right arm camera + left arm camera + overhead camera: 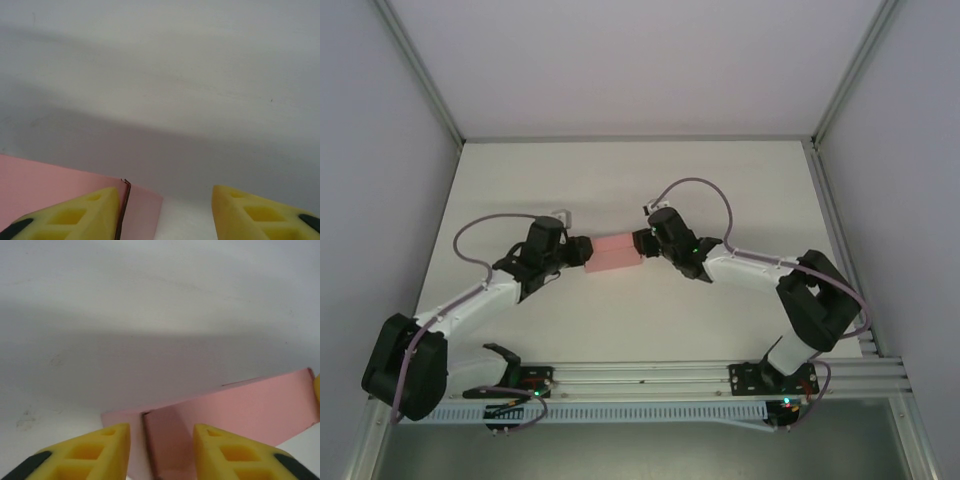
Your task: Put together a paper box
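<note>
The paper box is a small flat pink rectangular box lying on the white table between my two grippers. My left gripper is at its left end. In the left wrist view the yellow fingers stand apart either side of the box's end, and the left gripper is open. My right gripper is at the box's right end. In the right wrist view the right gripper is open, and the box's end flap lies beside the left finger with a wide gap to the other finger.
The white table is enclosed by grey walls on the left, right and back. An aluminium rail runs along the near edge by the arm bases. Open tabletop lies behind the box.
</note>
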Robot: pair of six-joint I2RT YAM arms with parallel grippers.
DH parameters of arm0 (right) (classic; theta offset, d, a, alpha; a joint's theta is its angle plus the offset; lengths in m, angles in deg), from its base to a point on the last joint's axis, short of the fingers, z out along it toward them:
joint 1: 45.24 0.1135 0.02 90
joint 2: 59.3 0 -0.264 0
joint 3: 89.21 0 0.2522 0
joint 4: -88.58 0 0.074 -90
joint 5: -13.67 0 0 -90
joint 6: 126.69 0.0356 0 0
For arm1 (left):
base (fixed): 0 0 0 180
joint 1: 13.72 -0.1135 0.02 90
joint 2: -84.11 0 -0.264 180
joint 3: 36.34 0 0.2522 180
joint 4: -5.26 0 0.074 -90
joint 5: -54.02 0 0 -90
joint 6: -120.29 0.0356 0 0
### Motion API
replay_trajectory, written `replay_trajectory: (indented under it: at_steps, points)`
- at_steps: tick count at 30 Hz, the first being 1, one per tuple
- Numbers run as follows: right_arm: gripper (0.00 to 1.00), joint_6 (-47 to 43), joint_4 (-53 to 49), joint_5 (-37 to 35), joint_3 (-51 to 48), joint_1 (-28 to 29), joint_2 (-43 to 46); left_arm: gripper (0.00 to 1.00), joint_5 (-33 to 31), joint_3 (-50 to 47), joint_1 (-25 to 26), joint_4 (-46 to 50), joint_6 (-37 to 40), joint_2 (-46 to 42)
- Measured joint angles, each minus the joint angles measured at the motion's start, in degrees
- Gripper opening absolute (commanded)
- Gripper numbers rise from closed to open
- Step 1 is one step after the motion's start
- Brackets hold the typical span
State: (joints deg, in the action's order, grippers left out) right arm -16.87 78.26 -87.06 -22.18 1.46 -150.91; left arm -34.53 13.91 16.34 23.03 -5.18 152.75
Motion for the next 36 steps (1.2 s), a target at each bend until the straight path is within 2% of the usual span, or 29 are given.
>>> replay_trajectory:
  at_steps: [1, 3, 4, 5, 6, 11, 16, 19, 24, 29, 31, 36]
  points:
    - [0.65, 0.1, -2.3, 0.0, 1.1, 0.2, 0.0, 0.52, -0.2, 1.3, 0.2, 1.6, 0.3, 0.3]
    - [0.7, -0.2, -6.7, 0.0, 3.5, 0.5, 0.0, 0.61, -0.7, 3.9, 0.4, 4.5, 1.0, 0.4]
    - [0.75, -0.2, -8.0, 0.0, 4.3, 0.5, 0.0, 0.69, -1.1, 5.0, 0.4, 5.5, 1.4, 0.3]
    - [0.81, -0.6, -9.2, 0.1, 5.3, 0.5, 0.0, 0.84, -1.7, 6.2, 0.4, 6.4, 1.9, 0.3]
    - [0.98, -1.3, -9.8, 0.6, 6.1, 0.5, 0.1, 0.99, -2.4, 7.5, 0.4, 7.7, 2.2, 0.1]
    - [1.0, -11.2, -10.3, 7.1, 7.6, -0.5, 1.9, 1.0, -8.2, 13.5, -0.1, 14.5, 2.7, -2.3]
    - [1.0, -31.0, -13.5, 17.6, 9.5, -0.9, 1.9, 1.0, -13.8, 16.6, -4.8, 19.6, 2.7, -6.0]
    - [1.0, -43.3, -19.2, 21.6, 15.4, -0.9, -1.7, 1.0, -15.5, 16.3, -8.4, 21.6, 2.7, -8.2]
    - [1.0, -55.9, -25.6, 23.7, 25.7, -0.8, -10.8, 1.0, -16.7, 14.1, -12.3, 23.1, 2.7, -11.7]
    - [1.0, -62.2, -30.8, 22.7, 32.2, -0.3, -18.3, 1.0, -16.9, 12.5, -13.8, 24.4, 2.9, -12.7]
    - [0.95, -64.0, -33.3, 22.4, 34.3, 0.0, -20.5, 1.0, -16.9, 12.1, -14.0, 24.8, 2.9, -12.7]
    - [0.72, -66.2, -37.0, 20.8, 38.0, 0.5, -24.0, 1.0, -16.9, 12.0, -14.0, 25.0, 3.0, -12.7]
